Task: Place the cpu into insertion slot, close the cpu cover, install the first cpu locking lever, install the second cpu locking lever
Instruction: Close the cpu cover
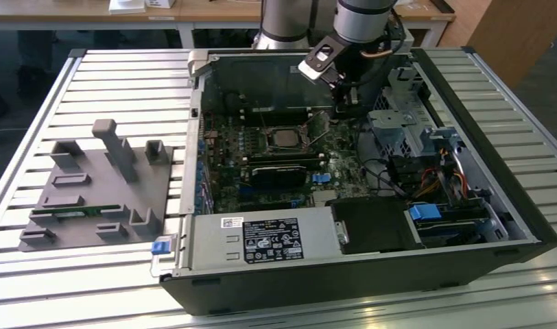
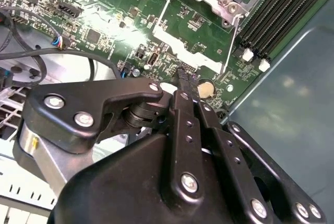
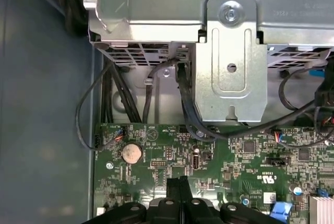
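First, at the exterior view's left, I see a grey holder (image 1: 86, 192) carrying a green strip (image 1: 77, 211); the open computer case (image 1: 521, 199) holds the cpu (image 1: 286, 140) in its insertion slot (image 1: 286, 129); rightward hangs my end effector (image 1: 346, 104), pinched together, empty.

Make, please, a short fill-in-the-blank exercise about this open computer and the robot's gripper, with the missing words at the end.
1. The silvery ___ lies in the insertion slot.
2. The gripper is ___, not open, above the green circuit board.
3. The grey fixture stands at the exterior view's ___ of the computer case.
Missing words: cpu; shut; left.
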You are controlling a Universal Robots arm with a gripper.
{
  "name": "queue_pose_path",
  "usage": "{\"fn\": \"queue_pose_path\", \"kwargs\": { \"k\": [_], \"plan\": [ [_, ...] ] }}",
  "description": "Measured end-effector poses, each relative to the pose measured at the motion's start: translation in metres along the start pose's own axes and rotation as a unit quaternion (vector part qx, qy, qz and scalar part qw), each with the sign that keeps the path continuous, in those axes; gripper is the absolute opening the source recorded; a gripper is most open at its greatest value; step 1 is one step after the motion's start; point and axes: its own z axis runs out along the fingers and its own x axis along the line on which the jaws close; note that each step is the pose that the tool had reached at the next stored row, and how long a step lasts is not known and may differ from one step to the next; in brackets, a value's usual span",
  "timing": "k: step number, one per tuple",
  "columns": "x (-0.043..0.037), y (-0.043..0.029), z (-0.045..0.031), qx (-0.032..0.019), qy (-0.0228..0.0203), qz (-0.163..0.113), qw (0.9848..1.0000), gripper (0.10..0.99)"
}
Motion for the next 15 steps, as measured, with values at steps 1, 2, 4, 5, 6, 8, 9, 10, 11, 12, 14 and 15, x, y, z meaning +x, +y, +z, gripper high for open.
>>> {"fn": "queue_pose_path", "kwargs": {
  "k": [1, 2, 4, 5, 6, 8, 9, 10, 11, 12, 14, 15],
  "plan": [
    [0.0000, 0.0000, 0.0018, 0.0000, -0.0001, 0.000, 1.0000, 0.106],
    [0.0000, -0.0001, 0.0036, 0.0000, -0.0001, 0.000, 1.0000, 0.106],
    [-0.0001, -0.0002, 0.0070, 0.0000, -0.0001, 0.000, 1.0000, 0.106],
    [-0.0001, -0.0003, 0.0078, 0.0000, -0.0001, 0.000, 1.0000, 0.106],
    [-0.0001, -0.0008, 0.0082, 0.0000, -0.0001, 0.000, 1.0000, 0.106],
    [-0.0001, -0.0030, 0.0086, 0.0000, -0.0001, 0.000, 1.0000, 0.106],
    [-0.0001, -0.0044, 0.0087, 0.0000, -0.0001, 0.000, 1.0000, 0.106],
    [-0.0001, -0.0060, 0.0088, 0.0000, -0.0002, 0.000, 1.0000, 0.106],
    [-0.0001, -0.0077, 0.0090, 0.0000, -0.0001, 0.000, 1.0000, 0.106],
    [-0.0001, -0.0094, 0.0091, 0.0000, -0.0001, 0.000, 1.0000, 0.106],
    [-0.0002, -0.0130, 0.0092, 0.0000, -0.0002, 0.000, 1.0000, 0.106],
    [-0.0002, -0.0147, 0.0093, 0.0000, -0.0001, 0.000, 1.0000, 0.106]
  ]
}}
